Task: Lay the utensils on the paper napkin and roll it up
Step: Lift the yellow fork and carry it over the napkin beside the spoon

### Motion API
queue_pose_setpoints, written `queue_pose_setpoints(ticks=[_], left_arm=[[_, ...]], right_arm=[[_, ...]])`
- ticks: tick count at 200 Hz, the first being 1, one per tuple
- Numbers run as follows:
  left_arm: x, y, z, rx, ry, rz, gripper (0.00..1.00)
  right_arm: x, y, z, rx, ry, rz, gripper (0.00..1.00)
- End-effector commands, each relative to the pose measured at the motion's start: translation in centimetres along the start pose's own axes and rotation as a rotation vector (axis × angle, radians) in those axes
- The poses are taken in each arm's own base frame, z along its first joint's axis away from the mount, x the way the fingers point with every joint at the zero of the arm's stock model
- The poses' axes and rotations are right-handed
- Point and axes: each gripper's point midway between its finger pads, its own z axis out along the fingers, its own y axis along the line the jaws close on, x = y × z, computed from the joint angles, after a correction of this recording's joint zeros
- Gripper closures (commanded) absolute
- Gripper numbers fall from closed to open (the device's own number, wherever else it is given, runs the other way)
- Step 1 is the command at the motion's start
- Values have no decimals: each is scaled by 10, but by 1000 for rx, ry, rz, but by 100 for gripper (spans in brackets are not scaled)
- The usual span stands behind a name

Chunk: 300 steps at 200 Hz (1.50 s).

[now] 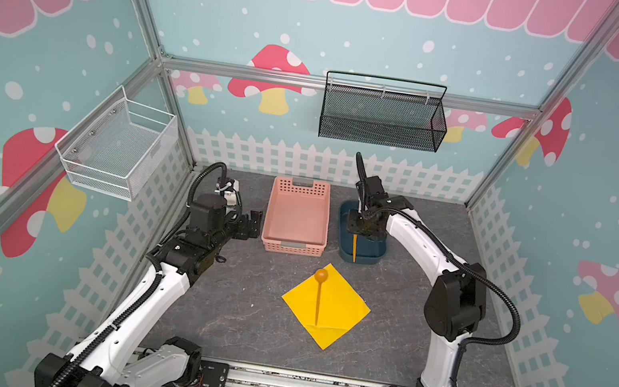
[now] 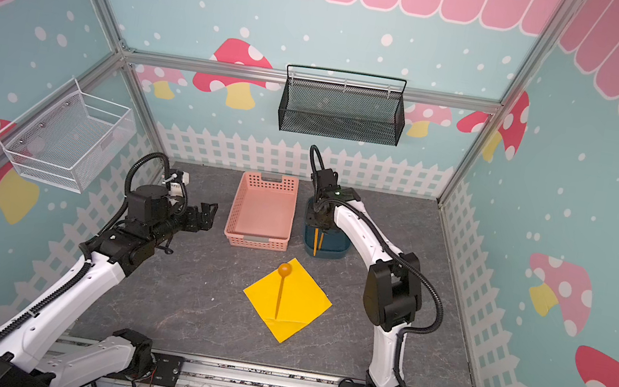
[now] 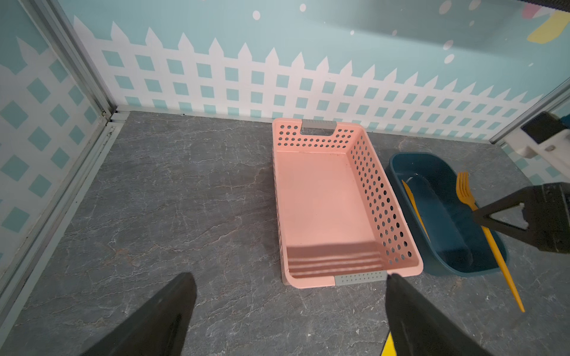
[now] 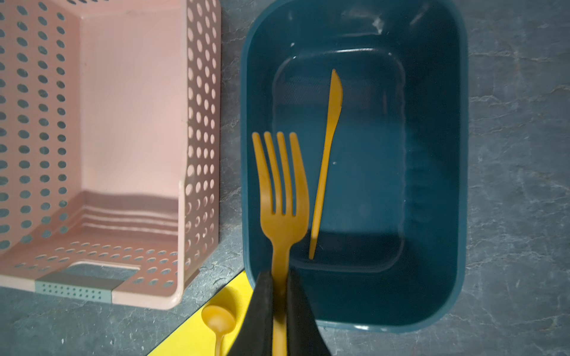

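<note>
Slim orange-yellow plastic fork: pinched just below its head by the closed right gripper, over the dark blue plastic tub near the counter's back edge. Its long axis runs back to front, with the tines toward the back edge and the tail toward the bright yellow paper napkin. Risk, as judged: the long free tail may swivel in the pinch or catch the tub's front rim, and a skewed landing could nudge the round-bowled orange spoon on the napkin. Left gripper: spread wide, empty, beside the pink perforated plastic basket.
</note>
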Motion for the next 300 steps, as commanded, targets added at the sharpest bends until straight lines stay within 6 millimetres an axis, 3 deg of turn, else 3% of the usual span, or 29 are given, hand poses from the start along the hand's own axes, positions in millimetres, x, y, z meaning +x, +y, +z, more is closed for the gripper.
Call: queue_pose_setpoints(ticks=[1, 57, 138, 186, 234, 300], left_arm=[[-1, -2, -2, 26, -13, -16, 3], [-3, -9, -5, 63, -25, -6, 3], [-8, -2, -13, 26, -59, 29, 3], [-6, -5, -10, 40, -47, 26, 3], [-5, -7, -11, 54, -47, 32, 3], [-6, -10, -11, 68, -47, 28, 4]], right_arm=[[8, 9, -20, -22, -44, 4, 91], [49, 23, -34, -74, -57, 3, 91], [116, 39, -21, -158, 6, -2, 91], [150, 36, -9, -182, 53, 16, 91], [161, 35, 3, -190, 82, 16, 91], [162, 31, 16, -150, 93, 27, 92]])
